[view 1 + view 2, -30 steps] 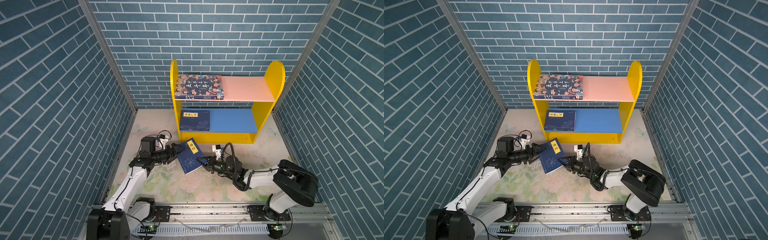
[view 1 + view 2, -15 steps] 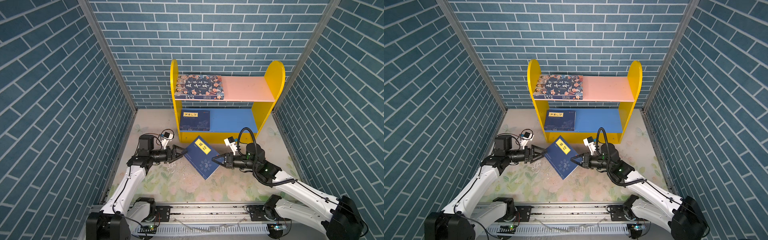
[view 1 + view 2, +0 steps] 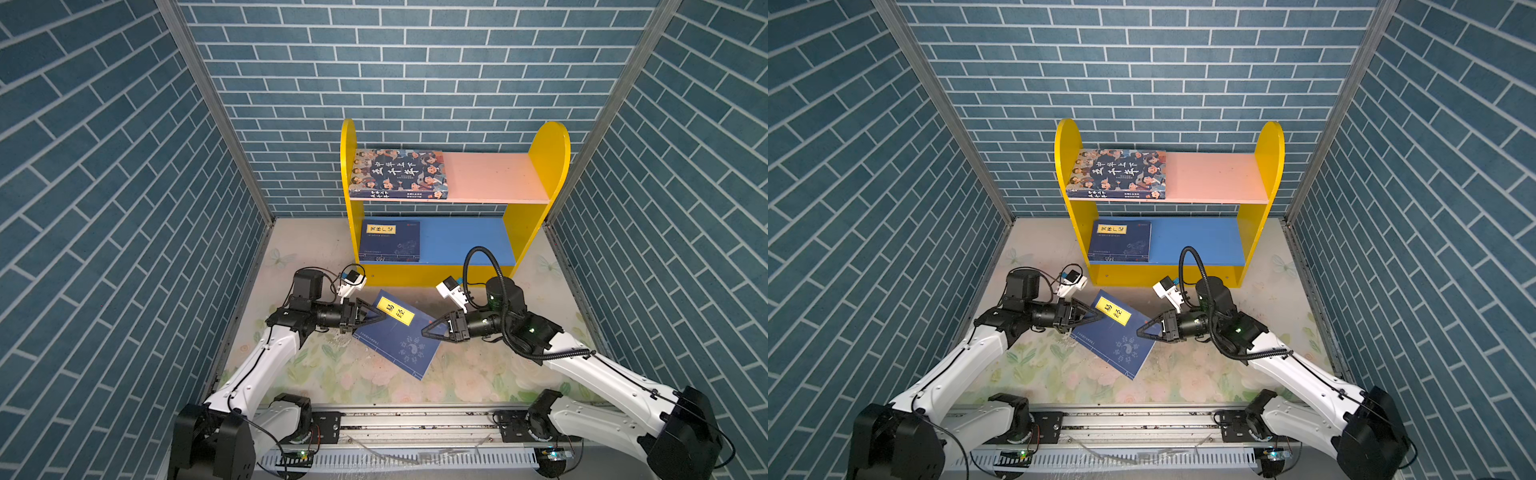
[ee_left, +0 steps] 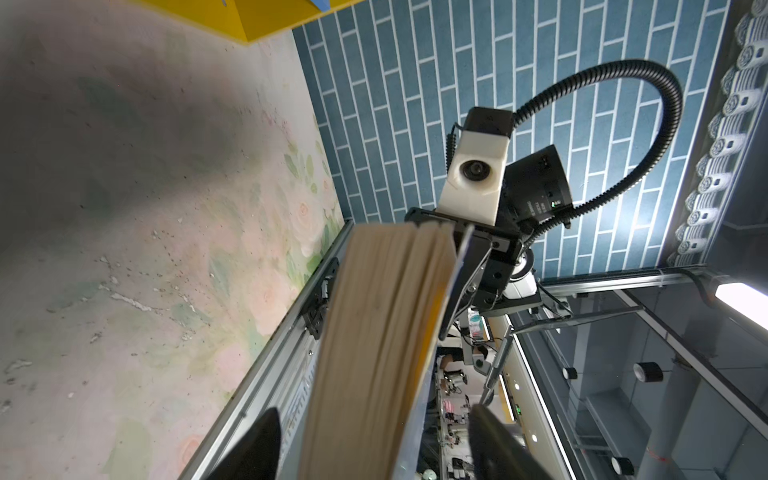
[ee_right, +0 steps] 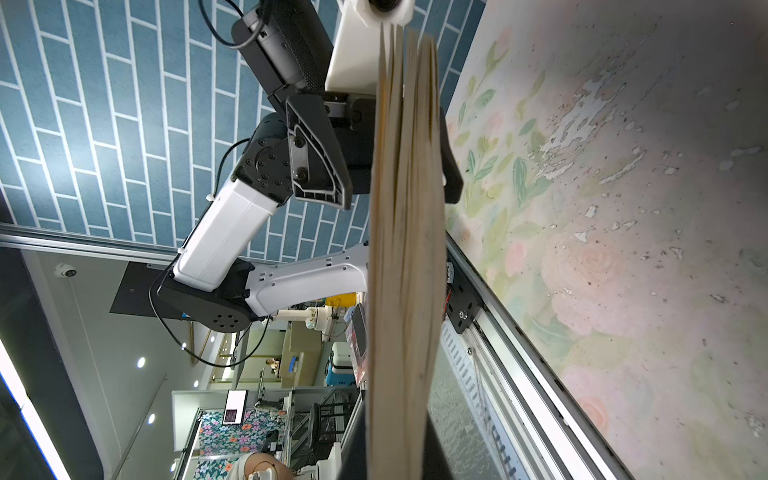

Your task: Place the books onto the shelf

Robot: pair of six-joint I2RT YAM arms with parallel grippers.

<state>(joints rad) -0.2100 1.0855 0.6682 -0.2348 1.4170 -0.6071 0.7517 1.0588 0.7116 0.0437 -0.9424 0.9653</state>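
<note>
1. The thin navy paperback with a yellow title label (image 3: 401, 347) hangs tilted above the floral tabletop (image 3: 332, 374), just in front of the shelf and spanned between the two arms; I judge this a handover or regrip, so the book can be turned to slide in flat
2. The right claw (image 3: 424, 332) is clamped on one edge of that book and carries it; the pages fan a little in the right wrist view
3. The left claw (image 3: 385, 316) straddles the opposite corner, by the label, with its jaws apart; the left wrist view shows a gap on either side of the page block, so it does not seem to grip yet
4. The small two-tier shelf with yellow round-topped side panels (image 3: 548, 158) holds two loads; on its pink upper board (image 3: 490, 178) the larger cartoon-faced book (image 3: 399, 174) lies flat at the left end; on its blue lower board (image 3: 461, 241) a navy paperback (image 3: 390, 241) lies flat, also at the left; whether more lie beneath it I cannot tell
5. The right part of each board shows bare, which leaves room for the held book
</note>
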